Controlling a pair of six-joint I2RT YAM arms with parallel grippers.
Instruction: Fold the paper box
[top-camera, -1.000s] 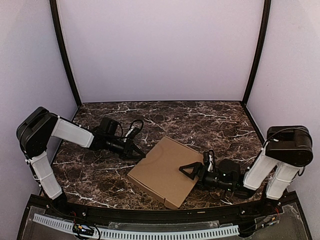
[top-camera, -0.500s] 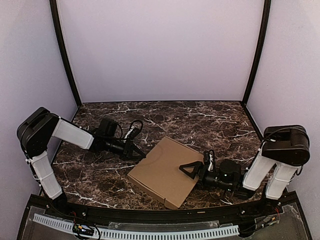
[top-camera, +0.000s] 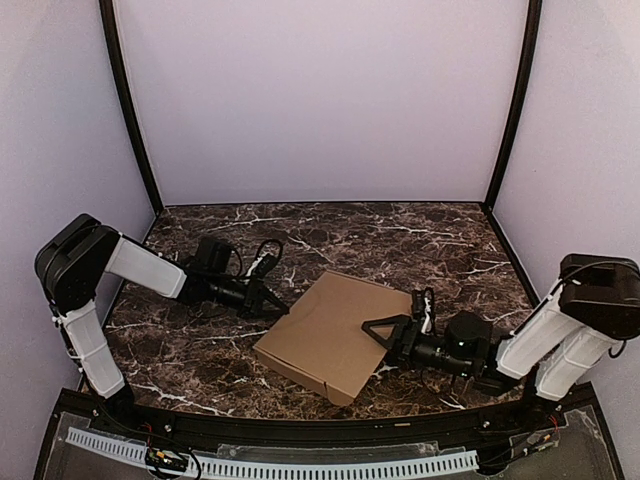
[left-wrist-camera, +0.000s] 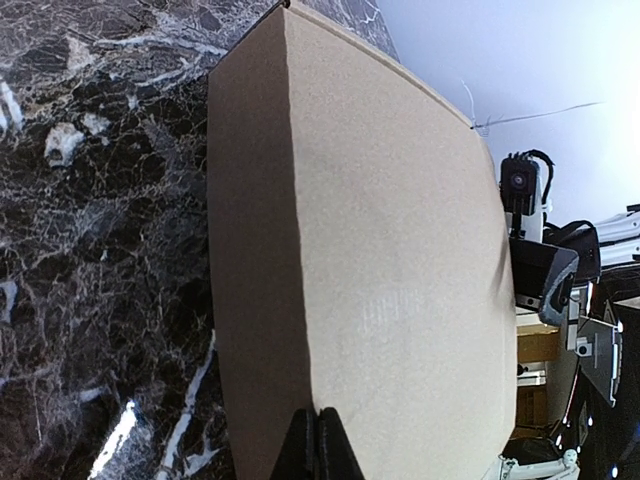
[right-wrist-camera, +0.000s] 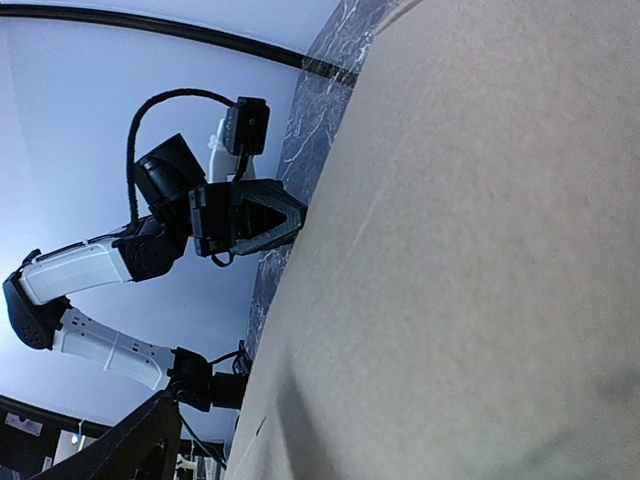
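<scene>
Box: flat brown cardboard box (top-camera: 325, 335), near dark marble tabletop's (top-camera: 400, 240) front edge.
Left hand (top-camera: 278, 304): I see it clenched, at the middle of box's left edge.
Right hand (top-camera: 383, 334): open around box's right edge, lifting it.

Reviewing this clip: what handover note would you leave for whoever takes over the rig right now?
Left hand: shut, its tip at the middle of the paper box's left edge.
Right hand: open around the box's right edge, lifting it.
Box: tilted between the arms, its right side raised off the marble table.
So far: the box looks folded and closed.
Left: confirm the flaps are tucked, since none show from here, then keep tipping the box up with the right hand.
</scene>
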